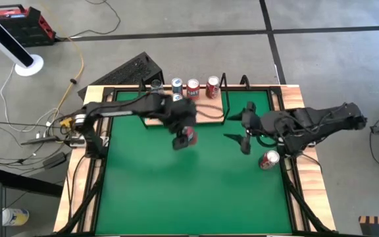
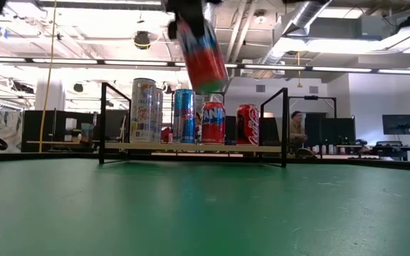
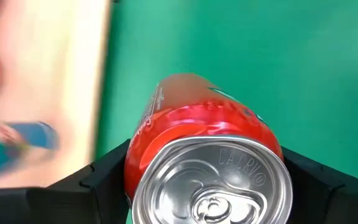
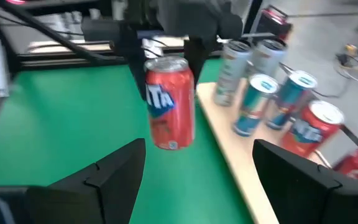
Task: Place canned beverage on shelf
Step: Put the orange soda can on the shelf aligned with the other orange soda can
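left gripper (image 1: 183,133) fingers clamp red can (image 4: 169,102) aloft, heading for shelf (image 1: 206,116) | right gripper (image 1: 242,135) fingers open, moving

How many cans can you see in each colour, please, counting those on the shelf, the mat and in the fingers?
Red cans: 4 (two on the shelf, one in the left gripper, one on the mat)
Blue cans: 2
Silver cans: 2
Total: 8
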### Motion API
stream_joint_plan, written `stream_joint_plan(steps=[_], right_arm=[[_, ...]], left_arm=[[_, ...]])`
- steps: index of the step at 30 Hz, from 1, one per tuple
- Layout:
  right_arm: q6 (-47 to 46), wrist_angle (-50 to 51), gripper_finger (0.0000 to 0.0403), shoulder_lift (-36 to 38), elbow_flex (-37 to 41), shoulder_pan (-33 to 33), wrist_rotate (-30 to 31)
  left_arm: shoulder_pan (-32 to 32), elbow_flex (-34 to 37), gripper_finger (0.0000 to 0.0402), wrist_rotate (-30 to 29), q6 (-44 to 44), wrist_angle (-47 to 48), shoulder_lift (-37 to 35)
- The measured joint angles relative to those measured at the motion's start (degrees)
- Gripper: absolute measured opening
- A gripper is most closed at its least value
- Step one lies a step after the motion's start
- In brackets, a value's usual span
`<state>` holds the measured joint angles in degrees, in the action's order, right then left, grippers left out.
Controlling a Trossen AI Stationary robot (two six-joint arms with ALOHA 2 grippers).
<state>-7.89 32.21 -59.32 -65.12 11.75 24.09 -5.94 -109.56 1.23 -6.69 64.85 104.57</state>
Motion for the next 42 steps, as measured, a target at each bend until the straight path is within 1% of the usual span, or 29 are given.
stream_joint_plan(steps=[3,6,10,15,18,22,25,29,34,42], right_arm=[[0.0,-0.4,0.032,-1.2,0.0,-4.1,-0.4],[-0.6,-2.4,0.032,-2.7,0.0,-8.4,-2.9],[0.0,-4.4,0.032,-5.1,0.0,-13.5,-7.1],[6.2,-4.9,0.032,-6.9,0.0,-20.5,-14.5],[10.7,-5.0,0.032,-7.4,0.0,-25.1,-19.3],[15.6,-5.1,0.032,-7.4,0.0,-31.7,-27.8],[18.3,-5.2,0.032,-7.4,-0.1,-36.4,-33.2],[20.3,-5.3,0.032,-7.4,-0.1,-41.3,-39.7],[21.7,-5.3,0.032,-7.4,-0.1,-45.6,-44.8],[23.6,-5.5,0.032,-7.4,-0.1,-48.6,-48.5]], left_arm=[[-4.4,-1.5,0.028,-2.1,5.1,-0.1,3.4],[-7.8,-2.7,0.028,-1.9,7.4,-1.7,6.0],[-9.6,-3.1,0.028,-1.8,10.8,-4.2,8.8],[-10.6,-3.0,0.028,-1.6,13.0,-6.4,11.2],[-11.3,-3.0,0.028,-1.8,12.0,-6.4,12.5],[-11.7,-2.8,0.028,-3.1,9.8,-6.8,13.2],[-11.7,-2.8,0.028,-4.8,8.4,-9.0,13.6],[-11.8,-2.7,0.028,-5.1,6.6,-9.6,14.0],[-12.1,-2.7,0.028,-5.1,4.5,-9.3,14.1],[-12.2,-2.7,0.028,-5.1,2.5,-9.4,14.1]])
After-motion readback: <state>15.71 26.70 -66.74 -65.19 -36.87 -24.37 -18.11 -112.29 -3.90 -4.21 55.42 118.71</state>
